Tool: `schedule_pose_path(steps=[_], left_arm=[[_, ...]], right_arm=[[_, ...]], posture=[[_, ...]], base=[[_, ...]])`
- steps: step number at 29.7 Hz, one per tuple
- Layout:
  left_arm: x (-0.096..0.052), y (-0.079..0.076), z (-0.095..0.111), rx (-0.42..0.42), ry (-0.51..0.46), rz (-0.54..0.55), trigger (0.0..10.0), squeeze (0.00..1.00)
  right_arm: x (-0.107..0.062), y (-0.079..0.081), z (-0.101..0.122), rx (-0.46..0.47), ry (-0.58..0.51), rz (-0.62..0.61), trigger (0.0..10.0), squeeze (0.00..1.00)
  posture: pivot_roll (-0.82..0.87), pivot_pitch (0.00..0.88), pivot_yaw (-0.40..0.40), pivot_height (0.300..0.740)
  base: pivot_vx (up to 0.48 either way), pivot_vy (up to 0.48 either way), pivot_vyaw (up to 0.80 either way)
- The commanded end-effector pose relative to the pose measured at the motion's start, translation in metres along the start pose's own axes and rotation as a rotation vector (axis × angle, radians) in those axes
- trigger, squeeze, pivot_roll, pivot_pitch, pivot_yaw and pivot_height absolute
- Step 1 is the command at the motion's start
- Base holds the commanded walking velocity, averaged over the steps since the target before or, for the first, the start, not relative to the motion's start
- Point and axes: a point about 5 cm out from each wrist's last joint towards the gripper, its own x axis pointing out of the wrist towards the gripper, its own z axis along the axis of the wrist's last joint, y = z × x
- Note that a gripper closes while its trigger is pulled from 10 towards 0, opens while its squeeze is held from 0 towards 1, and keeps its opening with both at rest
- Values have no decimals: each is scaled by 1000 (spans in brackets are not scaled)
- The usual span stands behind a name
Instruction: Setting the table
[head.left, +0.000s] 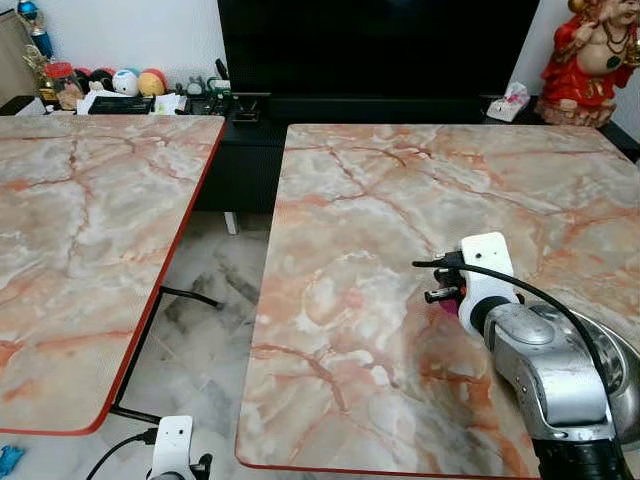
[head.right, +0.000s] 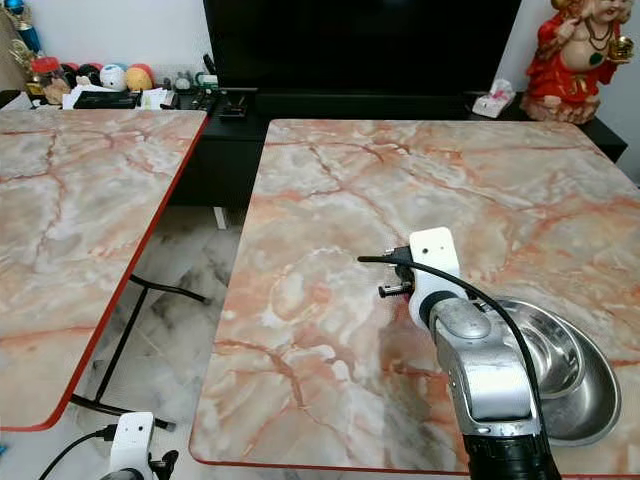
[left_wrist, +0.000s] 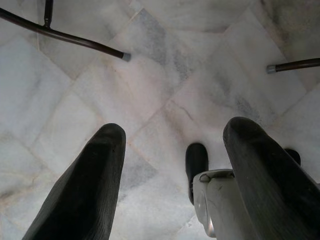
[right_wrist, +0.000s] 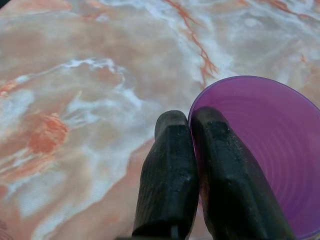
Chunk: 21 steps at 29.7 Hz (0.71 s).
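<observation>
The right gripper (right_wrist: 192, 150) has its fingers clamped on the rim of a purple cup (right_wrist: 265, 150), one finger inside, one outside, held just above the counter (head.left: 380, 250). The cup looks like thin plastic: light, slightly flexible, unlikely to break; the rim pinch suits it. A steel bowl (head.right: 560, 370) sits beside the arm. The marbled counter is smooth, probably slippery. The left gripper (left_wrist: 170, 165) hangs over the tiled floor (left_wrist: 165, 75), fingers apart.

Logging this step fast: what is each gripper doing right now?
Left gripper: open, holding nothing, hanging over the floor.
Right gripper: shut on the rim of the purple cup, above the marble table.
</observation>
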Motion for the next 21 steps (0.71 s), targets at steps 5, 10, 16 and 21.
schedule_pose_path(steps=[5,10,16,21], left_arm=[[-1,2,-6,-3,24,1,10000,0],[-1,2,-6,-2,26,2,10000,0],[-1,2,-5,-4,27,1,10000,0],[-1,2,-5,-5,27,1,10000,0]], right_arm=[[-5,-6,0,-8,1,-17,10000,0],[-4,-3,2,-2,2,-9,10000,0],[-4,2,-1,-21,25,15,10000,0],[-4,3,-1,-23,26,26,10000,0]], posture=[[-56,20,10,740],[-54,22,10,740],[-57,44,11,740],[-56,48,11,740]], base=[[0,0,0],[0,0,0],[0,0,0],[0,0,0]])
